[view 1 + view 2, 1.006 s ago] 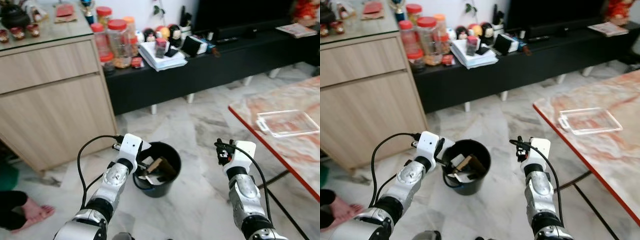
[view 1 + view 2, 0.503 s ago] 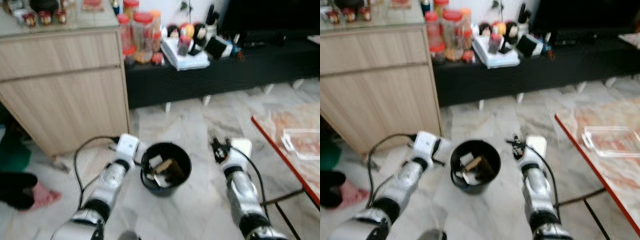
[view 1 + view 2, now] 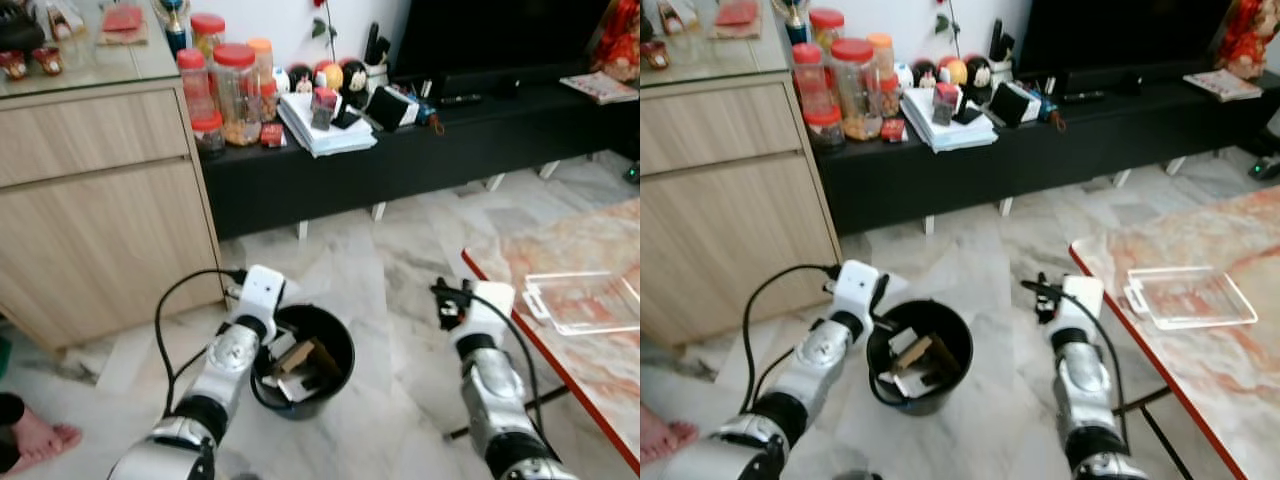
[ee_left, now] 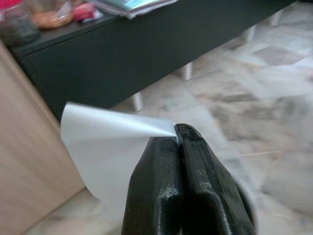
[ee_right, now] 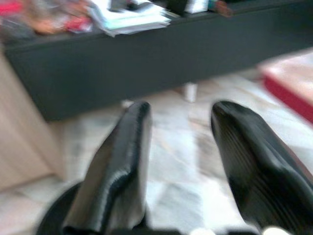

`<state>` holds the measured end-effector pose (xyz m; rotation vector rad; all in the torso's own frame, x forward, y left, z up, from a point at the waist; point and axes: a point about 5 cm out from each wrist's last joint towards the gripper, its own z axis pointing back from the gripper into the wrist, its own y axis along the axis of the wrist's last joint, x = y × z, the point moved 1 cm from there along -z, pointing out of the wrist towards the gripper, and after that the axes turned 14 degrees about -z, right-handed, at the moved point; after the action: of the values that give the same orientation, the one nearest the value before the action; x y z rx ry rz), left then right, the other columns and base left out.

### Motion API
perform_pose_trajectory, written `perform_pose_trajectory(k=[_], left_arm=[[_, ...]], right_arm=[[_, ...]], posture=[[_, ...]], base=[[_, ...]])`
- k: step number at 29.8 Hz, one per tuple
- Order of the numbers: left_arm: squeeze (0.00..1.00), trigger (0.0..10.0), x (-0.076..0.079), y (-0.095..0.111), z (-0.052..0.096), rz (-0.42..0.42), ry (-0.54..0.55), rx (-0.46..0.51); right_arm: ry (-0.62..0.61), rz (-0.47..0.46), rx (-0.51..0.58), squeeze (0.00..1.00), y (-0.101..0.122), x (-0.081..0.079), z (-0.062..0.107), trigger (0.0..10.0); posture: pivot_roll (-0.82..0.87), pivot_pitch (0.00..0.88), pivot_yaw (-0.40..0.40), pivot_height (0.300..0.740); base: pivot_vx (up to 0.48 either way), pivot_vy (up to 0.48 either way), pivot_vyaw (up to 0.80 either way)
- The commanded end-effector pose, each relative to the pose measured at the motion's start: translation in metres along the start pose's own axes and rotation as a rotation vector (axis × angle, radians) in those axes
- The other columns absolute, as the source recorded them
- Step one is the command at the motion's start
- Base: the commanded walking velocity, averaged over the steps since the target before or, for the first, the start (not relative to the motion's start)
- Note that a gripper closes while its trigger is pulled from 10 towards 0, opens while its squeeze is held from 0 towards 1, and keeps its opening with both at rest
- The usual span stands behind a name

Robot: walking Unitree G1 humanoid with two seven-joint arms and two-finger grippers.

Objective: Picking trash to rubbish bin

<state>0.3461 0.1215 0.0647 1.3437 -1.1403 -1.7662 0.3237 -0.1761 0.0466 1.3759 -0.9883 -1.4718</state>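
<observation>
A black rubbish bin (image 3: 335,378) stands on the marble floor with cardboard and paper scraps (image 3: 292,362) inside. My left gripper (image 4: 177,133) is at the bin's far-left rim, shut on a thin white sheet (image 4: 107,147); the sheet sticks out past the fingertips. In the head views that gripper (image 3: 883,300) sits right at the rim. My right gripper (image 5: 178,110) is open with nothing between its fingers, held to the right of the bin (image 3: 1043,298) and apart from it.
A wooden cabinet (image 3: 90,220) stands at the left. A black TV bench (image 3: 440,150) holds jars, books and figures at the back. A red-edged marble table (image 3: 590,360) with a clear tray (image 3: 585,300) is at the right. A person's foot (image 3: 30,440) shows at the lower left.
The camera swung and blurred, then settled, so the bin now shows a little lower and further left. Both arms keep about the same stance beside the bin.
</observation>
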Motion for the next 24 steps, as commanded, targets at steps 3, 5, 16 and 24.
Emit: perform_pose_trajectory(k=[3,5,16,24], left_arm=[[0.00,10.0,0.0097,0.0048,-0.0022,0.013,-0.027,0.012],[0.00,10.0,0.0103,0.0051,-0.0023,0.014,-0.028,0.013],[0.00,10.0,0.0118,0.0051,-0.0021,0.015,-0.034,0.015],[0.00,10.0,0.0122,0.0053,-0.0023,0.017,-0.035,0.014]], right_arm=[[-0.025,0.019,0.010,0.00,0.0053,0.0113,0.0009,10.0],[-0.020,0.024,0.008,0.00,0.0047,0.0107,0.0011,10.0],[-0.006,0.024,0.001,0.00,0.0020,0.0072,0.0018,10.0],[0.000,0.037,-0.001,0.00,0.0027,0.0073,0.0014,10.0]], posture=[[0.17,0.120,-0.082,0.740],[0.17,0.120,-0.082,0.740],[0.17,0.121,-0.081,0.740],[0.17,0.120,-0.081,0.740]], base=[[0.328,0.000,0.00],[0.326,0.000,0.00],[0.328,0.000,0.07],[0.327,0.000,0.00]])
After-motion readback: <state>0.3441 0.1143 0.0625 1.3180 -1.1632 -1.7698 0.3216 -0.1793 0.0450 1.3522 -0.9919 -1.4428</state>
